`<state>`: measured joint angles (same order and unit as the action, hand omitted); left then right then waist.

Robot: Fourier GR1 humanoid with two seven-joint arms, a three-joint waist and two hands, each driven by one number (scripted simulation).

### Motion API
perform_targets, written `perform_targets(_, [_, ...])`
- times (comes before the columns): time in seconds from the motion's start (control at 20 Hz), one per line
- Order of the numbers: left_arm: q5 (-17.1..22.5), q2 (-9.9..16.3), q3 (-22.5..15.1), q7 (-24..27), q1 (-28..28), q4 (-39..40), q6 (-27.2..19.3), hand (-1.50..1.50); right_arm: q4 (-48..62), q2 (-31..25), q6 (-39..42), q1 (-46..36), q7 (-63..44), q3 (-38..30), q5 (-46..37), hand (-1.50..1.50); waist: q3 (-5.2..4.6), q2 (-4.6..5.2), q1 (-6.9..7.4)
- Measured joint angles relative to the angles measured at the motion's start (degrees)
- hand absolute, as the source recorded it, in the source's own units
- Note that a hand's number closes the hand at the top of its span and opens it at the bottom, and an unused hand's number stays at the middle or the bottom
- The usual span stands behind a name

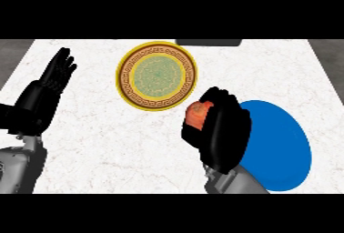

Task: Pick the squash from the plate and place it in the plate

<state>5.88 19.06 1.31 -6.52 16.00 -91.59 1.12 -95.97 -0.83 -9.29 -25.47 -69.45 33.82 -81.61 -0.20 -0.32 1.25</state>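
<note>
Gripping squash, right hand, no writing

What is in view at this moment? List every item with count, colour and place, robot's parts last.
patterned plate: one, yellow rim with green and gold centre, upper middle of the counter.
blue plate: one, plain blue, right side, partly behind the right hand.
squash: one, orange, held between the two plates.
counter: one, white marble, under everything.
dark object: one, at the counter's far edge; cannot identify it.
left hand: one, black, left edge, open, resting with fingers up.
right hand: one, black, centre right, fingers curled round the squash.
</note>
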Motion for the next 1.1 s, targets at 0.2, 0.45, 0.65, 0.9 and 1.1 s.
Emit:
perform_targets(0.2, [-0.13, -0.44, -0.5, -0.53, 1.46, 0.25, 0.06, 0.0, 4.23, 0.01, 0.32, -7.52, -1.14, -1.11, 2.73, 1.5, 0.06, 0.39, 1.37])
perform_targets(0.45, [0.08, -0.48, -0.71, -0.33, 3.18, 1.26, 0.96, 0.0, 12.64, 0.05, -1.54, -16.61, -0.77, -5.48, 7.55, 1.5, 0.1, 1.02, 2.91])
perform_targets(0.65, [-0.27, -0.99, -1.16, 0.25, 4.32, 2.16, 1.08, 0.0, 20.45, 0.12, -4.04, -21.88, 0.34, -9.24, 11.64, 1.5, 0.11, 1.44, 3.72])
perform_targets(0.9, [-0.37, -1.48, -1.7, 0.38, 4.95, 2.4, 1.4, 0.0, 31.12, 0.18, -6.75, -27.44, 1.71, -13.45, 15.09, 1.5, 0.11, 1.74, 4.62])
perform_targets(1.1, [-0.59, -1.67, -2.09, 0.34, 5.41, 2.47, 1.63, 0.0, 40.33, 0.23, -9.82, -30.31, 3.5, -15.95, 16.94, 1.5, 0.12, 2.02, 5.26])
